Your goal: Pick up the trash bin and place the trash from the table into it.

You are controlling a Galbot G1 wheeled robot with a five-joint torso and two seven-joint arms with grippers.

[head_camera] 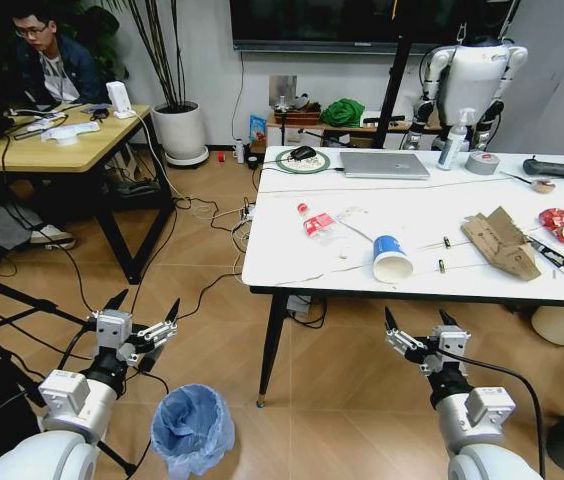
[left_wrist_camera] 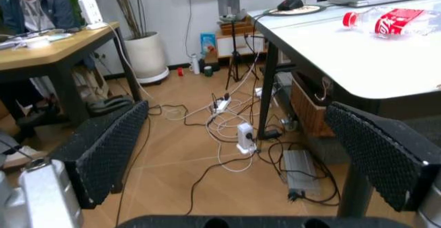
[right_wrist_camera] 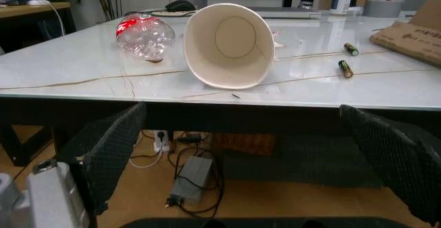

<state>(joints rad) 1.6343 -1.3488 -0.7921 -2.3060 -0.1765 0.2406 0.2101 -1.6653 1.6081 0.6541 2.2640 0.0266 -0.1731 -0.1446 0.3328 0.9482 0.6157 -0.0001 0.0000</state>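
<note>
The round trash bin, lined with crinkly light-blue plastic, stands on the wooden floor off the marble-look table's front-left corner. A paper cup lies tipped at the table's front edge beside a crushed clear bottle. The left gripper and right gripper both hover wide open, empty

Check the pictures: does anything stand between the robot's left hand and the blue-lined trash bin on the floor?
Nothing visible does. The left hand hangs open above the floor, and the trash bin stands below and slightly right of it, with bare wood floor between them. The table stands off to the right.
</note>
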